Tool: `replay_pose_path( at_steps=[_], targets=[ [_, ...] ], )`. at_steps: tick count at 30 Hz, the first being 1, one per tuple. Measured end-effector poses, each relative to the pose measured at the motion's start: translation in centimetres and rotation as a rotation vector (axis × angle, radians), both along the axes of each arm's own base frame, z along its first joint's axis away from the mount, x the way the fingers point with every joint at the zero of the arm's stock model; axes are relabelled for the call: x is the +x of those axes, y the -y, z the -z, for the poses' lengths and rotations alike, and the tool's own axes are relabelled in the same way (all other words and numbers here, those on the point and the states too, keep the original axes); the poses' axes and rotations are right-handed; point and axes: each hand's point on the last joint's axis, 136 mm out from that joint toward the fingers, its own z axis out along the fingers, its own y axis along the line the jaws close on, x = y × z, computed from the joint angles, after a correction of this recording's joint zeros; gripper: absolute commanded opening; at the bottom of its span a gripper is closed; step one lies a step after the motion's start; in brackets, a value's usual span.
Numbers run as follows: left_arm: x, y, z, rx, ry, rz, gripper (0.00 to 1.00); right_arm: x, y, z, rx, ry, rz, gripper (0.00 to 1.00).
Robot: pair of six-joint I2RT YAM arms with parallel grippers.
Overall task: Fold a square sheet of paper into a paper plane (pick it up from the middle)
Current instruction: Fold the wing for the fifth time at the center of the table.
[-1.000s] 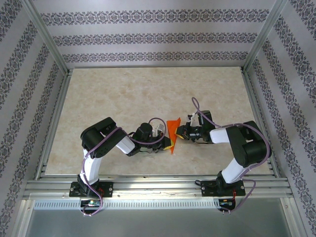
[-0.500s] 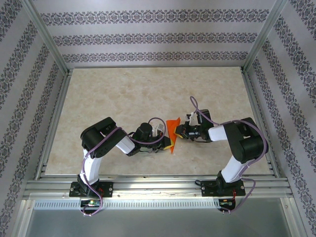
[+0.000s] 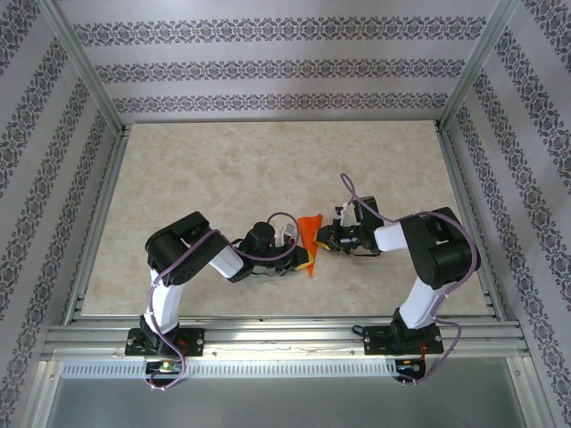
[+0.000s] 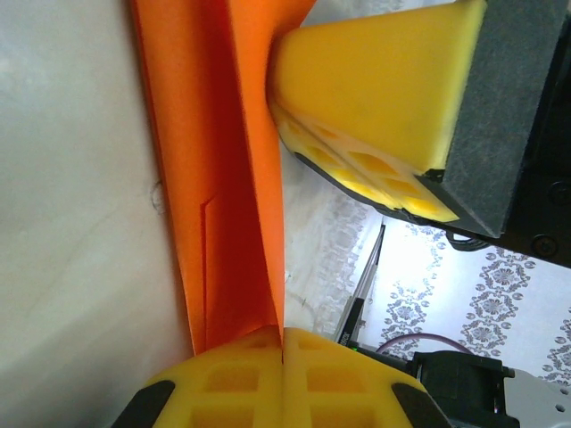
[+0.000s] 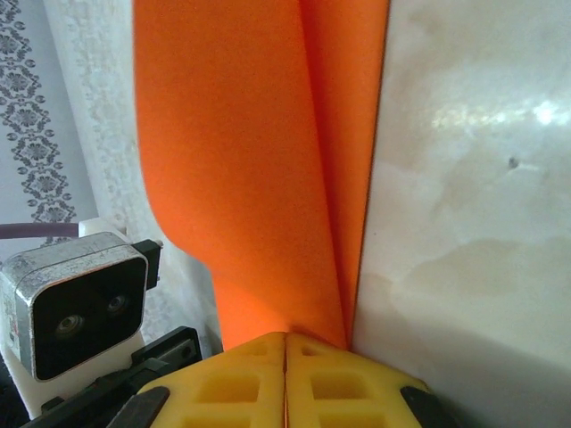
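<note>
The square sheet of paper (image 3: 310,234) is bright orange and folded into a narrow pointed wedge like a paper plane, its tip toward the near edge. It stands between both grippers at the middle of the table. My left gripper (image 3: 303,259) is shut on the paper's lower left edge. In the left wrist view the folded paper (image 4: 227,178) runs into my shut yellow gripper (image 4: 284,343). My right gripper (image 3: 323,239) is shut on the opposite side. In the right wrist view the paper (image 5: 259,160) rises from my shut gripper (image 5: 285,343).
The beige marbled table (image 3: 223,169) is ringed by aluminium frame rails (image 3: 285,334) and patterned walls. The right gripper's yellow finger (image 4: 375,89) shows close above the paper in the left wrist view. The left wrist camera (image 5: 76,303) sits just beside the paper.
My right gripper has edged a little to the left with the paper's upper part, and its elbow has shifted. The left arm has stayed still.
</note>
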Motion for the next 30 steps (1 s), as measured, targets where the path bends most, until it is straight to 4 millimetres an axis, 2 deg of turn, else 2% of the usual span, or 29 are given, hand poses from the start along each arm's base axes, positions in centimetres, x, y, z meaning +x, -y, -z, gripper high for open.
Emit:
replay_pose_path(
  at_steps=[1,6,13,16,18,20,27,30],
  targets=[
    [0.00,-0.01,-0.03,-0.001,0.002,0.000,0.05,0.01,0.02,0.02,-0.007,-0.002,0.001,0.06],
    [-0.07,-0.17,-0.11,0.008,0.019,0.004,0.19,0.02,-0.11,0.17,-0.061,-0.007,0.004,0.05],
    [-0.23,-0.87,-0.18,0.157,0.034,0.038,0.27,-0.02,-0.18,0.26,-0.099,0.002,0.006,0.05],
    [-0.41,-0.55,-0.17,0.213,0.041,0.074,0.29,0.01,-0.13,0.28,-0.106,0.004,0.009,0.05],
    [-0.52,-0.41,-0.09,0.238,0.043,0.096,0.28,0.01,-0.18,0.27,-0.109,0.007,0.009,0.05],
    [-0.64,-0.33,0.01,0.260,0.044,0.111,0.22,0.00,-0.17,0.27,-0.113,0.008,0.010,0.05],
    [-0.75,-0.56,0.55,0.311,0.055,0.125,0.16,0.00,-0.15,0.28,-0.114,0.007,0.011,0.05],
    [-0.82,-0.65,0.66,0.316,0.055,0.128,0.08,0.00,-0.14,0.29,-0.115,0.007,0.011,0.04]
  ],
)
